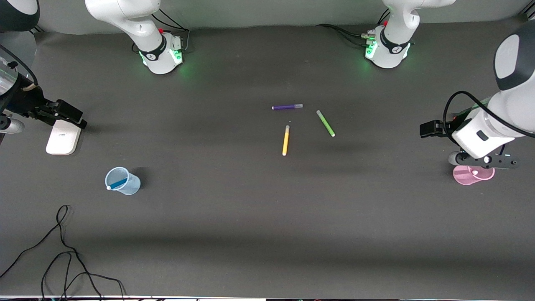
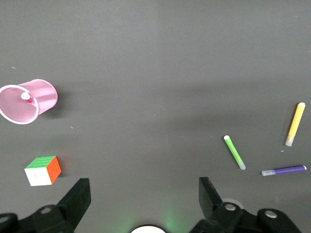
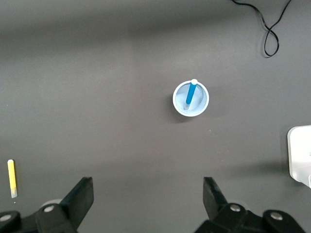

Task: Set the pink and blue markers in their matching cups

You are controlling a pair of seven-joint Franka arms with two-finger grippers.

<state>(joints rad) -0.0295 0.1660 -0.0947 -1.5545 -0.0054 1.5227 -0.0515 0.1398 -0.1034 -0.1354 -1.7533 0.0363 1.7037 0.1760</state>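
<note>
The blue marker (image 1: 118,183) stands slanted inside the pale blue cup (image 1: 123,181) near the right arm's end of the table, its white tip (image 3: 194,82) leaning against the rim and pointing up and out. The pink marker (image 2: 26,97) sits in the pink cup (image 2: 26,101) at the left arm's end; its pale tip and part of its pink body show, slanting down into the cup.

Mid-table lie a purple pen (image 1: 287,107), a green pen (image 1: 325,123) and a yellow pen (image 1: 286,140), all apart; the yellow one is nearest the front camera.

The left gripper (image 2: 144,201) hangs spread and empty above the table beside the pink cup, near a colour cube (image 2: 43,170). The right gripper (image 3: 148,204) hangs likewise spread and empty, beside a white box (image 1: 63,137) whose small print is unreadable. A black cable (image 1: 62,251) loops at the table's near edge.
</note>
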